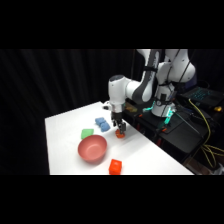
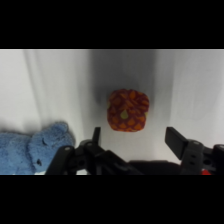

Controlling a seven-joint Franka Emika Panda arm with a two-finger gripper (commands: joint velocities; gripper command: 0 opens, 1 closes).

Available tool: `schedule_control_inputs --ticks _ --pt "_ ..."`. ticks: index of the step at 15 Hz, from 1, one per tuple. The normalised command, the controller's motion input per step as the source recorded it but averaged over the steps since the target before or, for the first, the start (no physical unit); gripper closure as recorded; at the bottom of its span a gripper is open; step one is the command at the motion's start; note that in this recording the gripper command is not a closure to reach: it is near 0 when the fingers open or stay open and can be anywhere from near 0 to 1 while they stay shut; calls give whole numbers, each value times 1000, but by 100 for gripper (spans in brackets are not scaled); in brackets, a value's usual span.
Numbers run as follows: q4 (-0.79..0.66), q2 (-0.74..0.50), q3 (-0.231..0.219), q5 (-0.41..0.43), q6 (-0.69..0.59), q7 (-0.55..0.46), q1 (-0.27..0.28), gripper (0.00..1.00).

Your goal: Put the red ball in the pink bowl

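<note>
The gripper [image 1: 119,128] hangs just above the ball [image 1: 120,133], which sits on the counter [image 1: 145,155] to the right of the bowl [image 1: 92,149] and well apart from it. In the wrist view the 2 fingers [image 2: 176,140] stand spread, 1 on each side of the ball [image 2: 128,110], neither touching it, so nothing is pinched.

The ball looks small and light, with a patterned, slightly lumpy skin and a rather squarish outline. It probably gives a little under pressure and would not slip much. A hold across its middle, on the 2 sides that face the fingers, seems the sound choice; a round thing may roll if 1 finger meets it first.

The side view alone shows the bowl, a green block [image 1: 87,133], an orange-red cube [image 1: 115,166] near the front edge, and how far the ball must travel. The wrist view alone shows the finger gap and the ball's pattern, and that a blue cloth thing [image 2: 32,147] lies near the left finger.
</note>
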Motion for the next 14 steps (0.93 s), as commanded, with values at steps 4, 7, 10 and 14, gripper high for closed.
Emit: schedule_control_inputs --ticks 4,7,10,14 --pt "73 220 69 152 170 -109 -26 0" --pt "77 114 45 108 103 -71 -14 100" --pt "65 9 -5 45 26 -10 37 100" --pt "76 -120 -106 -18 -219 153 119 29"
